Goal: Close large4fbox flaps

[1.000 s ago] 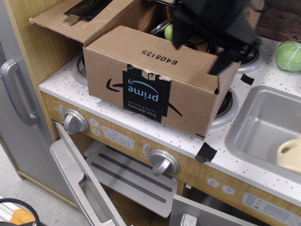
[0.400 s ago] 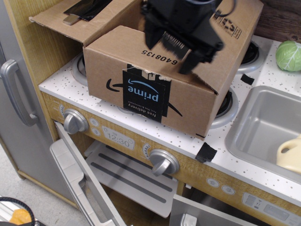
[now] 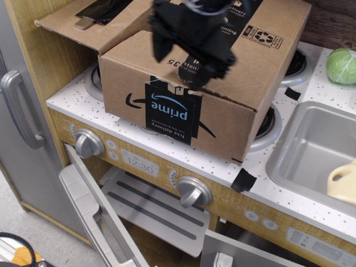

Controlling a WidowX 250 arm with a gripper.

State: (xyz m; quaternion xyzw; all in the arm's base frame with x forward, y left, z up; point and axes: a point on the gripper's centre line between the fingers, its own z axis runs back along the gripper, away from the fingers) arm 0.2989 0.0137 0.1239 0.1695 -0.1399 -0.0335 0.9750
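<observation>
The large4fbox (image 3: 222,119) stands on the toy stove top, its black "prime" tape strip (image 3: 171,114) facing me. The near flap (image 3: 133,50) lies flat on top. The right flap (image 3: 270,39), with printed recycling symbols, lies folded over the top. The left flap (image 3: 83,22), with black tape, still stands open toward the back left. My black gripper (image 3: 186,61) hangs over the box's top near its middle, jaws apart and holding nothing. It hides part of the printed number.
Two silver stove knobs (image 3: 89,143) (image 3: 193,191) sit below the box. The oven door (image 3: 94,217) hangs open at the front. A sink (image 3: 311,139) with a cream object (image 3: 343,182) is at the right. A green cabbage (image 3: 340,65) lies behind it.
My gripper has swept left across the box top. The right flap has come down with it and now covers the opening and the green thing inside.
</observation>
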